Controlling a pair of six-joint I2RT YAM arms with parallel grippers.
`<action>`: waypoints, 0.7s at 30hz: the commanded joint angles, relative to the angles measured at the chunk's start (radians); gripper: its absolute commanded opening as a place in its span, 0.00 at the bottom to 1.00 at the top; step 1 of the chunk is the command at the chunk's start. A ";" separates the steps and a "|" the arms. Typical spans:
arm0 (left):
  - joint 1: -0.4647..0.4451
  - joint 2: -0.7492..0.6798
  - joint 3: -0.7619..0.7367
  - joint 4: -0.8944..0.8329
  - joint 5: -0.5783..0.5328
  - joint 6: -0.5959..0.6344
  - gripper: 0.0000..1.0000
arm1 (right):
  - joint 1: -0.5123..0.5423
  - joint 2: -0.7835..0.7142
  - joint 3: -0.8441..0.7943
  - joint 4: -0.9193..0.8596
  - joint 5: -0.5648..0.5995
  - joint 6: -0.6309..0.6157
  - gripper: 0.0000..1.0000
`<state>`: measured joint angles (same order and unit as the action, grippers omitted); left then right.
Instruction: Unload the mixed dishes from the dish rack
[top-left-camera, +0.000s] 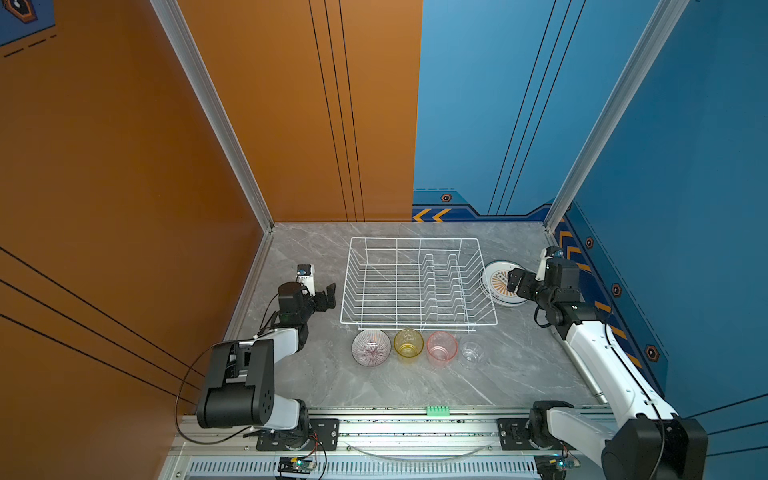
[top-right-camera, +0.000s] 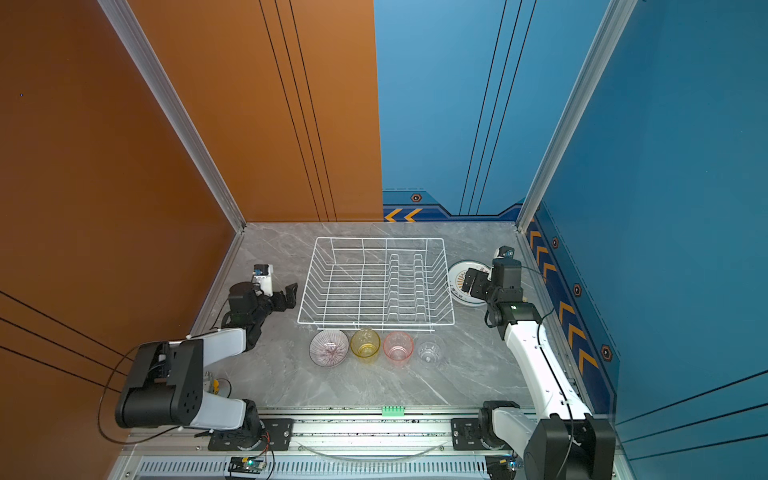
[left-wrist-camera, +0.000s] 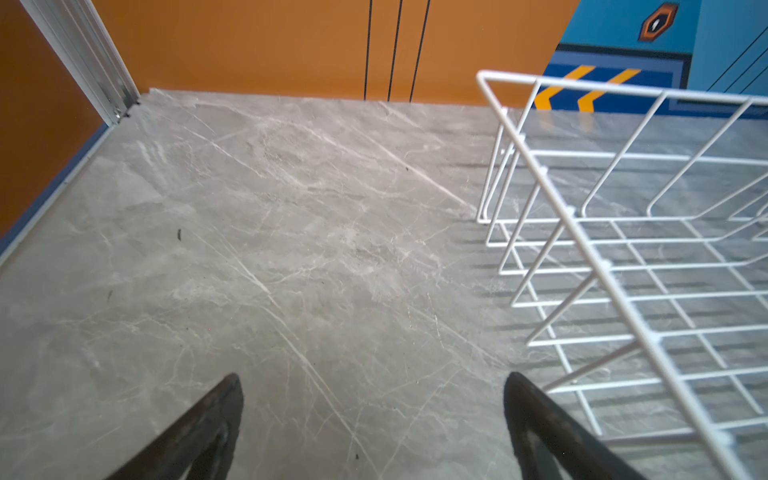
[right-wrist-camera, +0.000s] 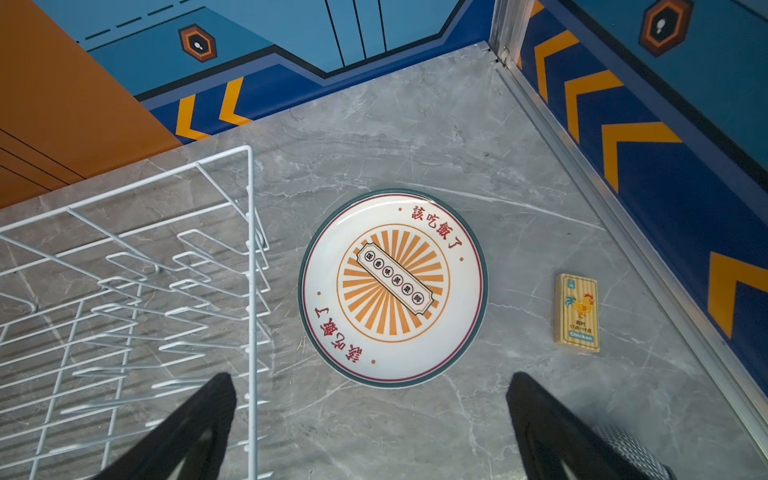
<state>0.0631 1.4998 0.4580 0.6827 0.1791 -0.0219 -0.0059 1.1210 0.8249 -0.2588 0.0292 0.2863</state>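
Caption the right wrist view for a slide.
Open right pincer over a plate flat on the table, beside the empty rack.

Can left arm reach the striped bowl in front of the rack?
Probably yes. The left gripper hangs open beside the dish rack, bare table between it and the bowl; only the yellow tumbler stands close on the bowl's far side.

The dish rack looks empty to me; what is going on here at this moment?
Yes, the dish rack is empty. A bowl, a yellow glass, a pink glass and a clear glass stand in a row on the table before it. A plate lies flat to its right, and the right gripper hangs open above it. The left gripper is open beside the rack's left side. Neither holds anything.
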 joint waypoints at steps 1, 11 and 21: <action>-0.016 0.015 -0.021 0.096 -0.004 0.047 0.98 | -0.006 0.026 -0.029 0.075 0.043 0.002 1.00; -0.053 0.062 -0.112 0.302 -0.075 0.067 0.98 | -0.011 0.042 -0.268 0.480 0.189 -0.018 1.00; -0.063 0.059 -0.116 0.304 -0.091 0.075 0.98 | -0.009 0.180 -0.444 0.919 0.279 -0.093 1.00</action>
<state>0.0051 1.5543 0.3496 0.9642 0.1081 0.0376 -0.0124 1.2602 0.4019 0.4683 0.2584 0.2321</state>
